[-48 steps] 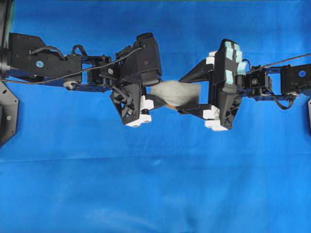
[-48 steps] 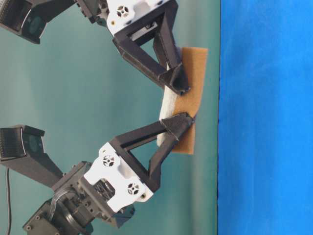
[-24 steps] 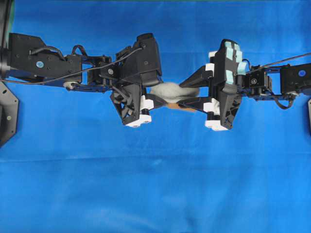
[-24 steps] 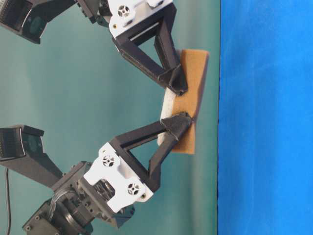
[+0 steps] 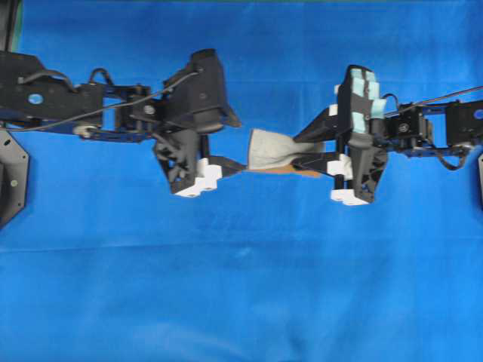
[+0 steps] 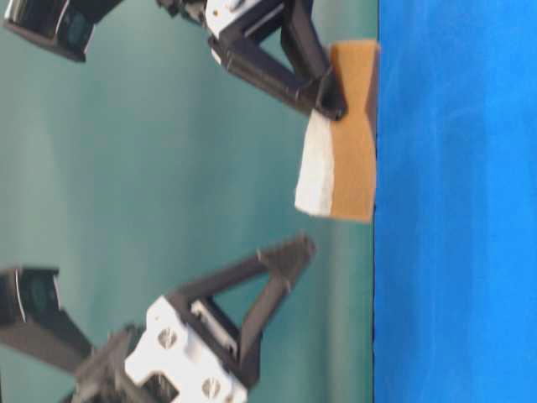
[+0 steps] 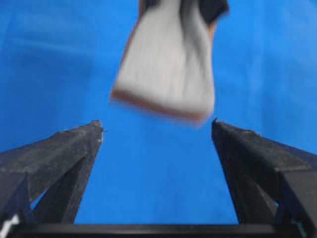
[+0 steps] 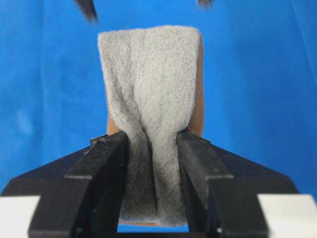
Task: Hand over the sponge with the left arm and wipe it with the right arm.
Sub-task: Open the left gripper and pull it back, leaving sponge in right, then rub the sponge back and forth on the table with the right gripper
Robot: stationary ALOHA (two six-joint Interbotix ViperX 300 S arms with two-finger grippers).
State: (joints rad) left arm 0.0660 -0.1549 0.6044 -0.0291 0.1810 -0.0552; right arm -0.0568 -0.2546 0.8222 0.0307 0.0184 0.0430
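Note:
The sponge (image 5: 272, 149) hangs in mid-air between the two arms, grey side up and orange side (image 6: 352, 143) facing the cloth. My right gripper (image 5: 299, 151), on the arm with teal blocks, is shut on the sponge's right end; the grey layer (image 8: 148, 74) is pinched into a fold between its fingers (image 8: 104, 163). My left gripper (image 5: 240, 146) stands open just left of the sponge and apart from it. In the left wrist view its spread fingers (image 7: 86, 144) hold nothing, and the blurred sponge (image 7: 168, 64) is ahead. At table level the left gripper (image 6: 298, 250) sits clear of the sponge.
A blue cloth (image 5: 241, 286) covers the table under both arms. A teal wall (image 6: 151, 185) is behind in the table-level view. Black mounts (image 5: 11, 181) stand at the left and right edges.
The left gripper opened, let go of the sponge and drew back to the left. The right gripper closed on the sponge and now carries it alone, slightly further right.

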